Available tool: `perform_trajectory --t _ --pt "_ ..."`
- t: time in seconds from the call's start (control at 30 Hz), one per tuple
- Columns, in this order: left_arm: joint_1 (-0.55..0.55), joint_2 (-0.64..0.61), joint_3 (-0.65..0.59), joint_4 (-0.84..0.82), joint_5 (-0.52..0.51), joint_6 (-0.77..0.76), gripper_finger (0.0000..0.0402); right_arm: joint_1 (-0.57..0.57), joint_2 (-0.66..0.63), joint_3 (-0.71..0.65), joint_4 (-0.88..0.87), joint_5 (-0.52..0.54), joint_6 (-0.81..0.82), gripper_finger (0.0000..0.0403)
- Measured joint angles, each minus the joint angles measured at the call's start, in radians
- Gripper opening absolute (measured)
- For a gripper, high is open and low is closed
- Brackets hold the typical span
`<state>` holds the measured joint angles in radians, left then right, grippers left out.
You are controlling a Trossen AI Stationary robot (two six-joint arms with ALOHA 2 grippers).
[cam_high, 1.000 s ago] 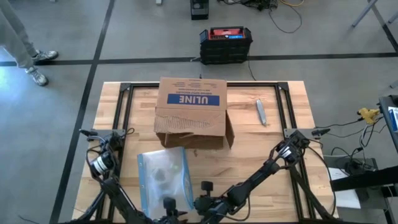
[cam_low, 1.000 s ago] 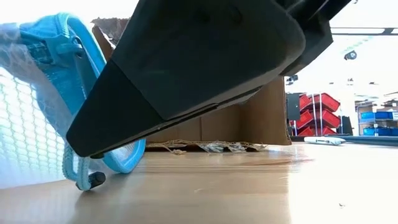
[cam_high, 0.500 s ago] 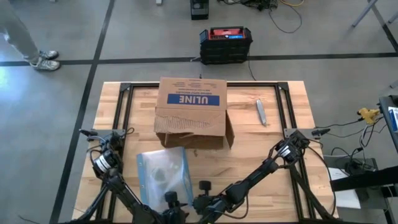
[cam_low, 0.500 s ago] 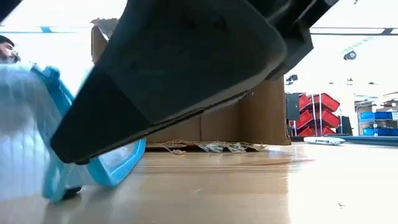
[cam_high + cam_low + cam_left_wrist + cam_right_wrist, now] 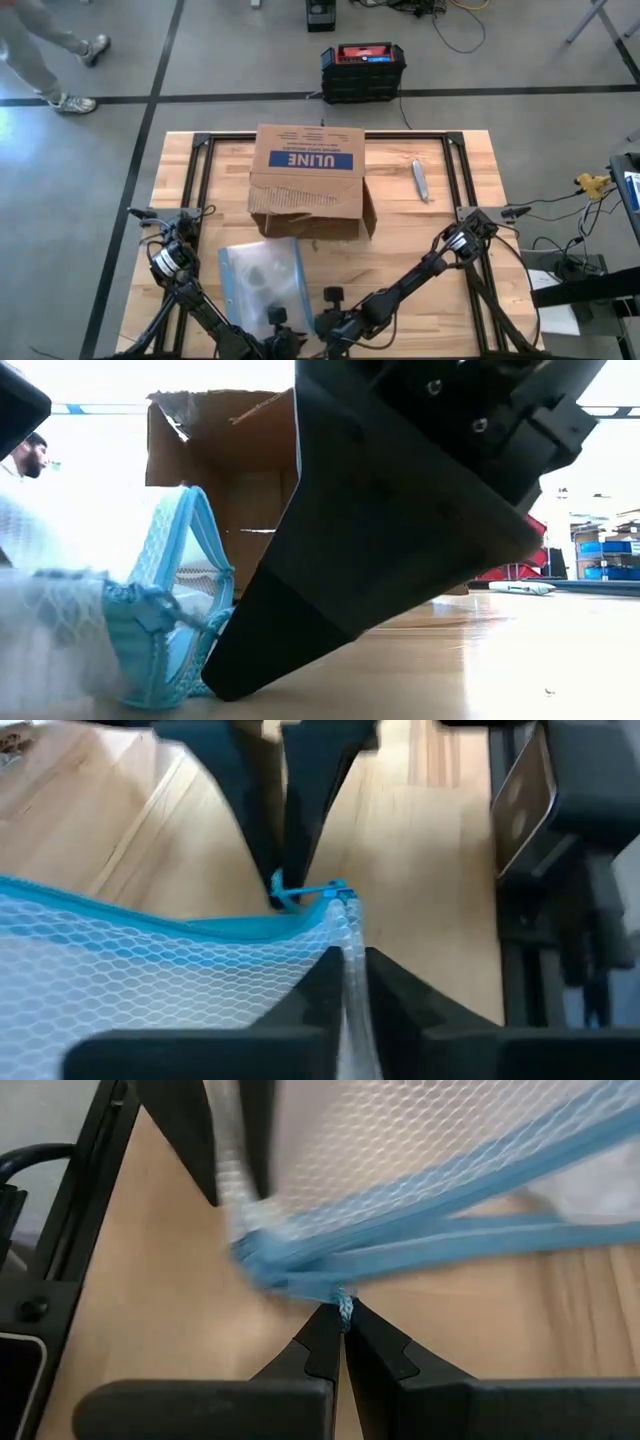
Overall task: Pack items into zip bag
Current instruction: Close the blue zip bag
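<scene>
The zip bag [image 5: 262, 282], clear mesh with a blue zip strip [image 5: 190, 560], lies at the table's near edge, left of the middle. Dark roundish items [image 5: 266, 280] show inside it. My left gripper [image 5: 346, 982] is shut on the bag's mesh edge at its near corner. My right gripper [image 5: 343, 1330] is shut on the blue pull cord at the end of the zip. The two grippers [image 5: 277, 322] [image 5: 322, 326] stand close together at the near edge. In the low view the bag's zip end [image 5: 150, 645] rests on the table. My left gripper pinches the bag's mesh edge [image 5: 347, 945] between its two fingers, just beside the corner where the zip ends. The fingers slant down from the near side. The mesh rises from the table into the hold. My right gripper pinches the thin blue pull cord [image 5: 345, 1306] between its two fingertips, right at the zip's end. It slants down from the near right. The cord runs short from the zip corner [image 5: 290, 1275] into the fingers.
A brown ULINE cardboard box [image 5: 308, 185] stands open at the table's far middle, just behind the bag. A small grey tool [image 5: 420, 180] lies at the far right. A person [image 5: 50, 50] walks on the floor beyond the far left corner.
My left gripper has come down onto the bag's near corner. The bag's zip end, raised above the table a second ago, now sits lower, near the tabletop. My right gripper has tipped steeper while moving slightly lower.
</scene>
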<state>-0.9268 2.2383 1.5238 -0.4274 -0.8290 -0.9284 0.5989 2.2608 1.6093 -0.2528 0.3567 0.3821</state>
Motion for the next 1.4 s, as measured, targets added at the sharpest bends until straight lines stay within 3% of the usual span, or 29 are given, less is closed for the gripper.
perform_trajectory --t 0.7,0.83,1.03,1.4 --pt "-0.046 0.0 -0.002 0.002 -0.092 0.012 0.0 -0.134 -0.007 0.006 -0.153 -0.012 -0.108 0.0" --pt "-0.06 0.0 -0.002 -0.086 -0.104 -0.068 0.0 -0.135 -0.016 0.006 -0.184 -0.015 -0.093 0.0" --pt "-0.072 0.0 -0.002 -0.322 -0.183 -0.234 0.0 -0.115 -0.035 -0.002 -0.131 -0.14 -0.079 0.0" --pt "-0.072 -0.051 -0.001 -0.408 -0.309 -0.222 0.0 -0.096 -0.02 -0.002 -0.048 -0.218 -0.066 0.0"
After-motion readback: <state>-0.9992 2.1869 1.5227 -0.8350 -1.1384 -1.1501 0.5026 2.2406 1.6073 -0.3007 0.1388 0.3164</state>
